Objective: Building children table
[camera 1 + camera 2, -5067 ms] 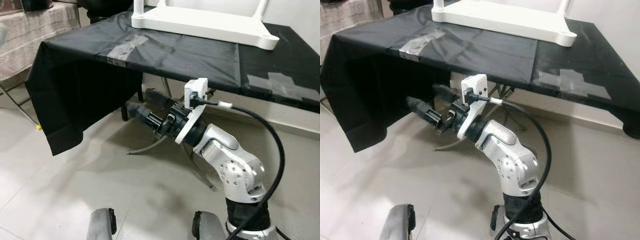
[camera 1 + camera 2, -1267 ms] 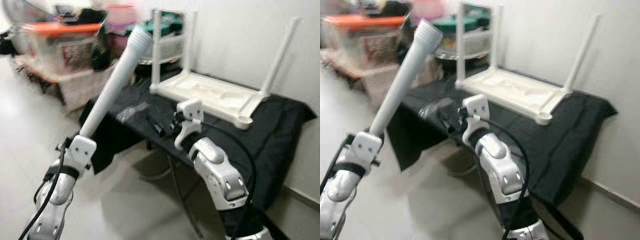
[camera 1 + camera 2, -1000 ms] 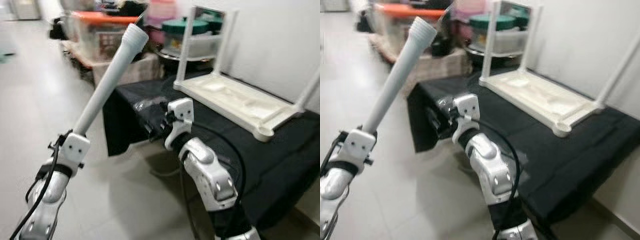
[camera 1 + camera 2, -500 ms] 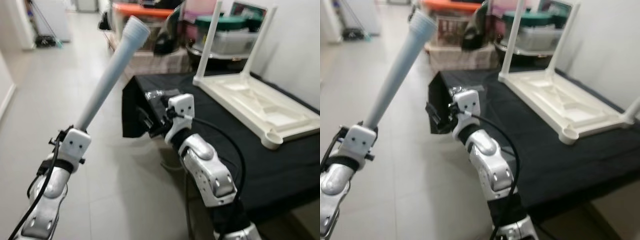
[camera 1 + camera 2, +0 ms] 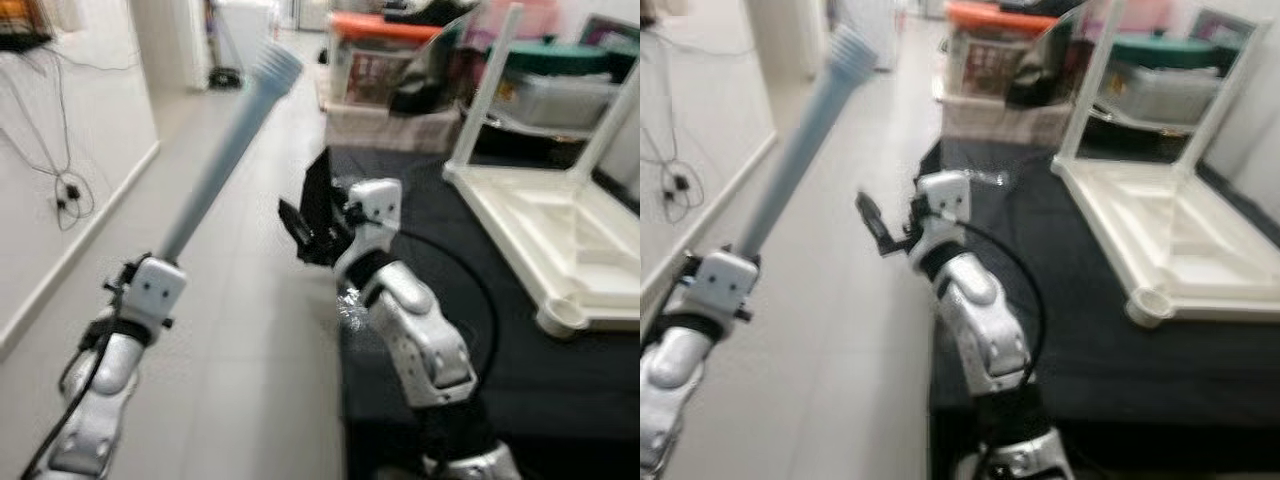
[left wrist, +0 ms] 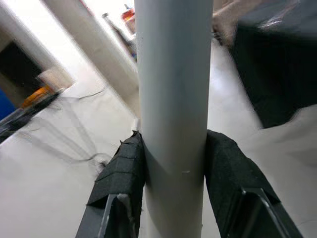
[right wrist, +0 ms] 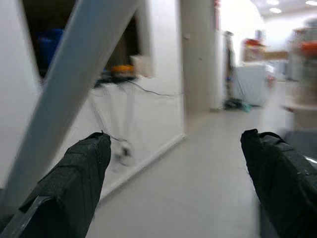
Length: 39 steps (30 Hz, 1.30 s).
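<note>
The left gripper (image 6: pixel 173 163) squeezes a grey table leg (image 5: pixel 225 155) (threaded end up). The right gripper (image 7: pixel 173 173) is wide open and holds nothing, near the upside-down white table (image 5: pixel 560 235).

Left pincer (image 5: pixel 150 272) gripping grey table leg (image 5: pixel 228 155), upturned white table (image 5: pixel 560 240)

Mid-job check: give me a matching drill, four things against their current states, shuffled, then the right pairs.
Things:
1. left hand
2. right hand
3. table leg
4. white table top

States:
A. upside down on the black cloth
B. open, holding nothing
C. shut on the pale tube
D. held up, slanting, ribbed end uppermost

Pairs: 1-C, 2-B, 3-D, 4-A
</note>
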Available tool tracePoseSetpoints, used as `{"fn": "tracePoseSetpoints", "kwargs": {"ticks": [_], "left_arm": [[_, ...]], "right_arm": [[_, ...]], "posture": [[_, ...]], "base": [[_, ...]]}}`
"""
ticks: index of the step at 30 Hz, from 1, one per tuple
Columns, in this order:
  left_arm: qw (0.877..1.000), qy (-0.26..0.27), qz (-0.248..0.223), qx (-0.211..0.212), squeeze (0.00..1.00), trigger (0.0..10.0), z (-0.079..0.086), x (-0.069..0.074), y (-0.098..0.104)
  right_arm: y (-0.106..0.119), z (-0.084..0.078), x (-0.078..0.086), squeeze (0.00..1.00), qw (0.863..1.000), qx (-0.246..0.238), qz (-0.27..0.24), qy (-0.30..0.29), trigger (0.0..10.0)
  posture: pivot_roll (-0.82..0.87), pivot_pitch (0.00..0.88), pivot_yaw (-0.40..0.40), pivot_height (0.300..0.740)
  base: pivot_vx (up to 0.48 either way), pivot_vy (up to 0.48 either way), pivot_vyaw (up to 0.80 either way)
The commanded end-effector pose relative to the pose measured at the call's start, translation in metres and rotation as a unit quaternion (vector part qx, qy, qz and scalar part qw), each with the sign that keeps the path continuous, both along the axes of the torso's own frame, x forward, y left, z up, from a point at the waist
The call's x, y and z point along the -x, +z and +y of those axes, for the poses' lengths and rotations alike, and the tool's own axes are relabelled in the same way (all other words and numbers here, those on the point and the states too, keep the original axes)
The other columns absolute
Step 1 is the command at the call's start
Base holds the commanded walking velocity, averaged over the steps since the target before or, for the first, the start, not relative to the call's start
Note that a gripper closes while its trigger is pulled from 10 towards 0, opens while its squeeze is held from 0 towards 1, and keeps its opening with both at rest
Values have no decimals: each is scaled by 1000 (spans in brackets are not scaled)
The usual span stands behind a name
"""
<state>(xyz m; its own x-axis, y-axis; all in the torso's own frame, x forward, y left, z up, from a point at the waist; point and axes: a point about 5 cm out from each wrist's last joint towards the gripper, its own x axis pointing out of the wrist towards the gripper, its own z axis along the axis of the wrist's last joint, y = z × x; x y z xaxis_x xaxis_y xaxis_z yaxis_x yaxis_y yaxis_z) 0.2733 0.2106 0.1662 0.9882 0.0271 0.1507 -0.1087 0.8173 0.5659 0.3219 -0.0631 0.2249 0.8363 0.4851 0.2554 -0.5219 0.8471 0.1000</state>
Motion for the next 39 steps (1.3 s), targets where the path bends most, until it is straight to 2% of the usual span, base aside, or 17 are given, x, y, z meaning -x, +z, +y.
{"fn": "tracePoseSetpoints", "kwargs": {"ticks": [1, 22, 26, 33, 39], "left_arm": [[1000, -10, -8, -7, 0, 10000, -4, -1, 4], [1000, -15, -9, -8, 0, 10000, -8, -3, 3], [1000, -18, -17, 6, 0, 10000, -9, -3, 5], [999, -16, -33, 28, 0, 10000, -9, -4, 10], [999, -10, -35, 37, 0, 10000, -7, -4, 11]], "right_arm": [[1, -9, -3, 0, 1000, -10, 1, -19, 10000], [0, -12, -4, 0, 1000, -18, 5, -24, 10000], [0, -12, -4, 0, 1000, -17, 5, -23, 10000], [-1, -11, -4, 0, 1000, -9, 5, -18, 10000], [-2, -9, -3, 0, 1000, -2, 4, -14, 10000]], "posture": [[46, 0, -63, 740], [42, 0, -65, 740], [42, 0, -65, 740], [40, 0, -66, 740], [42, 0, -65, 740]], "base": [[0, -472, 0], [0, -472, 0], [0, -429, 0], [0, 0, 0], [298, 0, 0]]}}
